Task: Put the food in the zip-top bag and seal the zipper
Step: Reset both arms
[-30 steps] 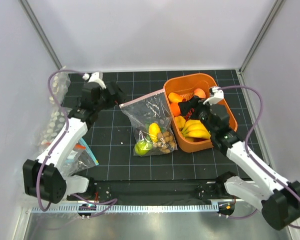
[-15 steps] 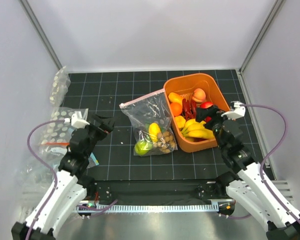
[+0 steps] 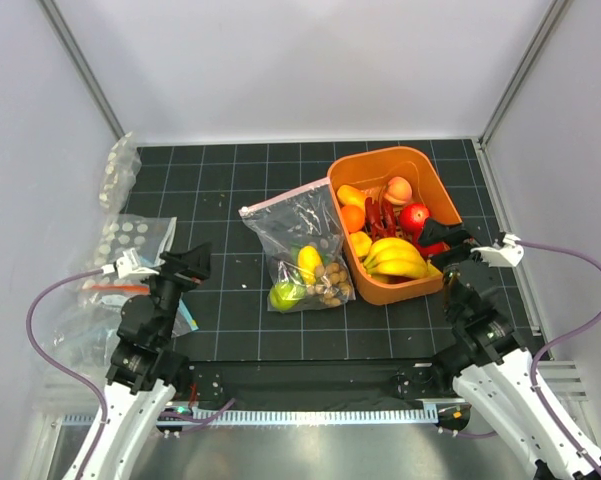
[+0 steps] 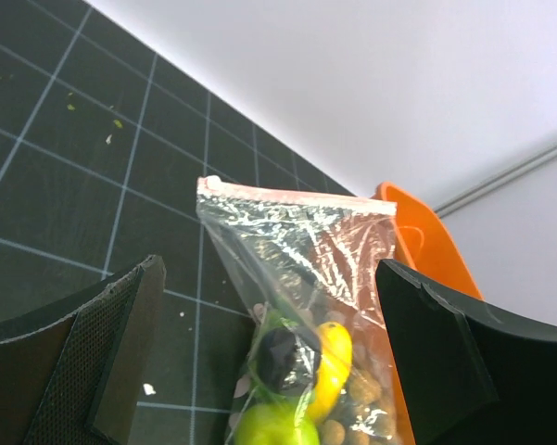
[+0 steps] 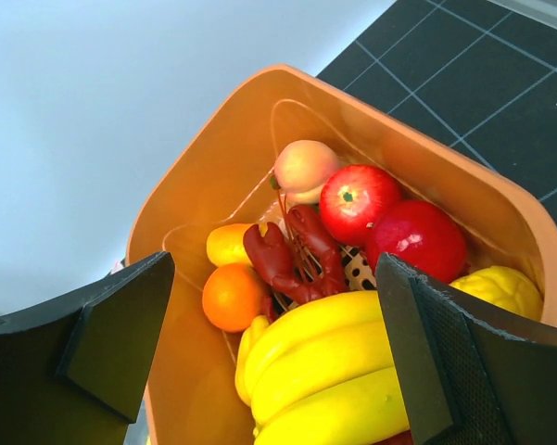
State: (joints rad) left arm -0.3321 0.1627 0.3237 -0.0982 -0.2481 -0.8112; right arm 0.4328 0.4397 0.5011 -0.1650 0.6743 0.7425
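Note:
The zip-top bag [image 3: 302, 232] lies flat mid-mat, touching the orange tub [image 3: 432, 178]. Its pink zipper [image 3: 283, 197] runs along the far edge. Inside the bag sits food: a yellow fruit [image 3: 308, 263], a green one [image 3: 283, 295] and a brown nut cluster [image 3: 330, 284]. More food fills the tub: bananas [image 5: 352, 371], a red apple [image 5: 357, 199], an orange [image 5: 232, 297]. My left gripper [image 3: 190, 266] hangs open left of the bag, apart from it; in the left wrist view the bag [image 4: 301, 264] and its zipper [image 4: 297, 197] show between the fingers. My right gripper [image 3: 450, 246] is open at the tub's near right corner, holding nothing.
Other clear bags with bolder white dots [image 3: 128, 240] lie at the left edge, and another [image 3: 119, 170] leans against the left wall. White walls close in the mat on the far, left and right sides. A red toy lobster [image 5: 297, 255] lies in the tub.
Both arms have pulled back toward the near edge, the left from the bag's far corner, the right from over the tub. The right gripper's jaws have widened.

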